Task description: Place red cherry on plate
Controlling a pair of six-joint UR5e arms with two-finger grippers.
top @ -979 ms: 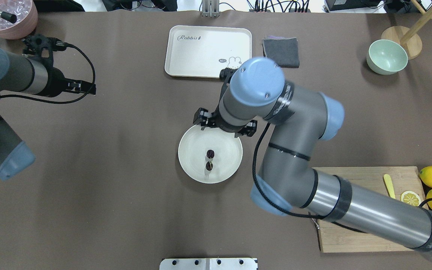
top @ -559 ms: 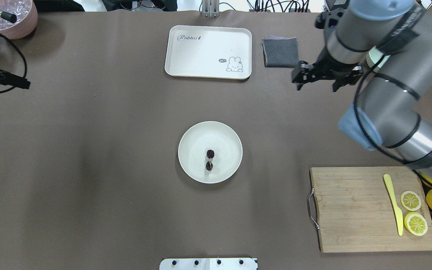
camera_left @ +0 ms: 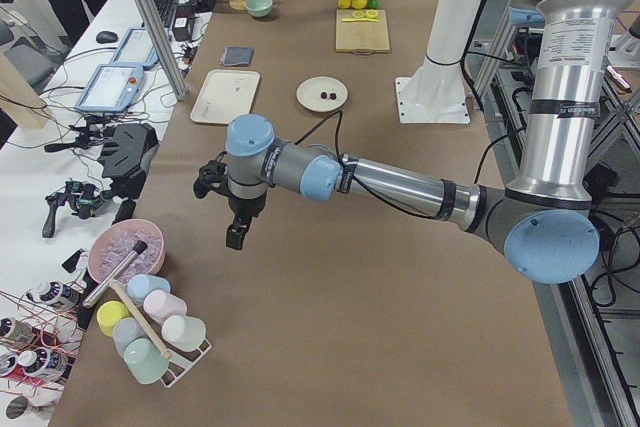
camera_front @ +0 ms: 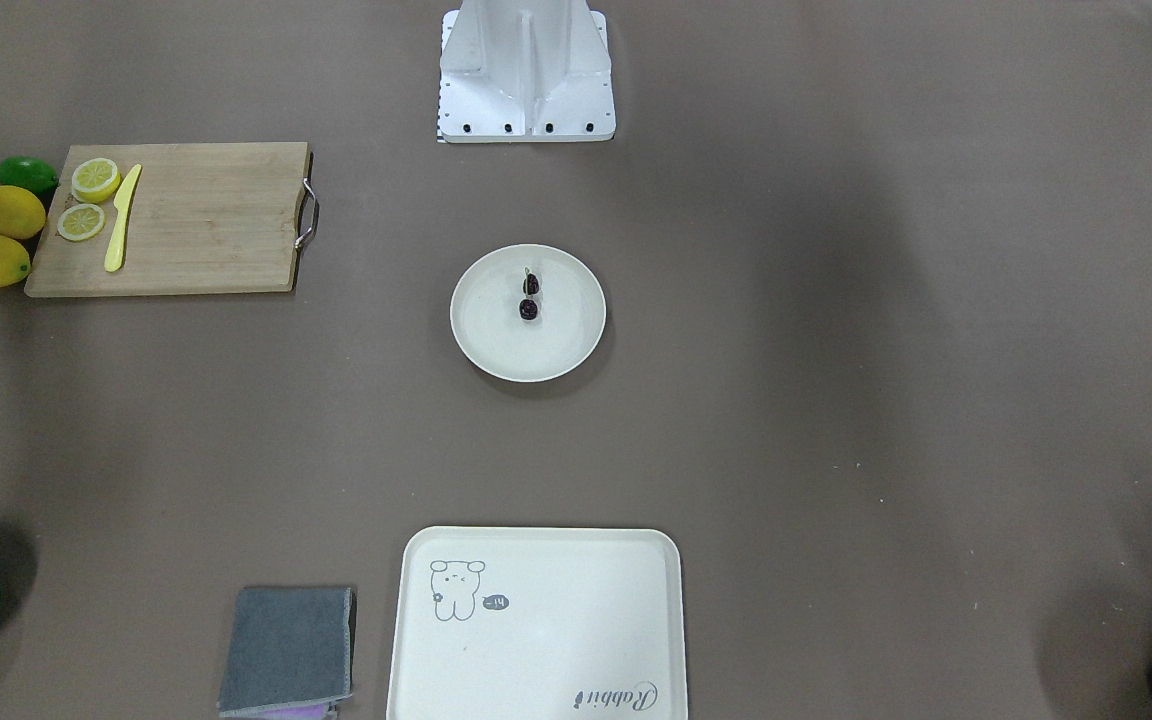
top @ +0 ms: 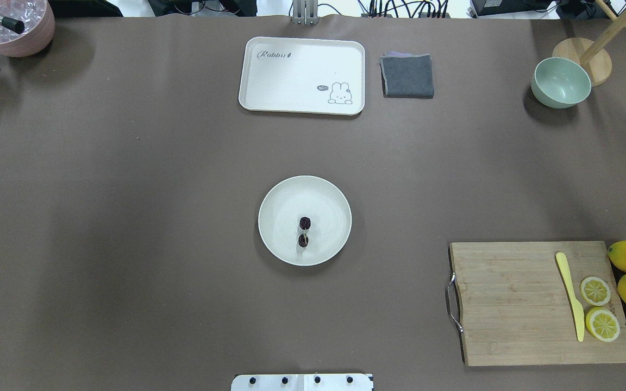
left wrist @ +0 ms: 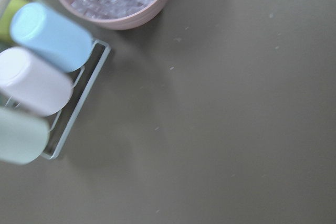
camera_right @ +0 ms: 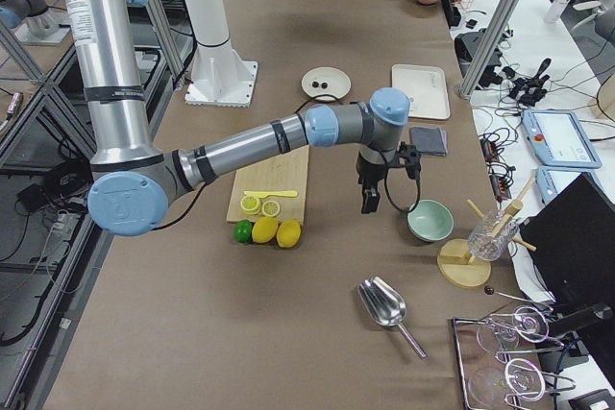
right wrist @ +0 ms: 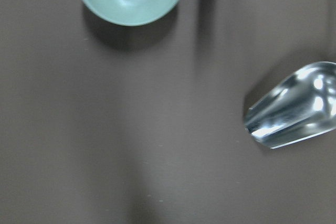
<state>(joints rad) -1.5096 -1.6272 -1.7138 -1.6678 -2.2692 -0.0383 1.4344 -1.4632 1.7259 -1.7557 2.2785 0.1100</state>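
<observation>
The red cherry (top: 304, 231), a pair of tiny dark fruits on thin stems, lies inside the round cream plate (top: 275, 244) at the table's middle, also seen as the cherry (camera_front: 529, 298) on the plate (camera_front: 481, 340). No gripper is near it. My left gripper (camera_left: 236, 237) hangs over bare table near the pink ice bowl, far from the plate; it is open. My right gripper (camera_right: 369, 206) hangs beside the mint bowl, and it is open too. Neither wrist view shows any fingers.
A cream tray (top: 302, 75) and a grey cloth (top: 407, 76) sit at the far side. A mint bowl (top: 561, 82) stands far right. The cutting board (top: 508, 304) holds a yellow knife and lemon slices, lemons beside it. A metal scoop (right wrist: 294, 111) lies below my right wrist.
My right arm has swung from over the plate to the table's far right edge. My left arm has drawn back off the left edge. The cherry has stayed on the plate.
</observation>
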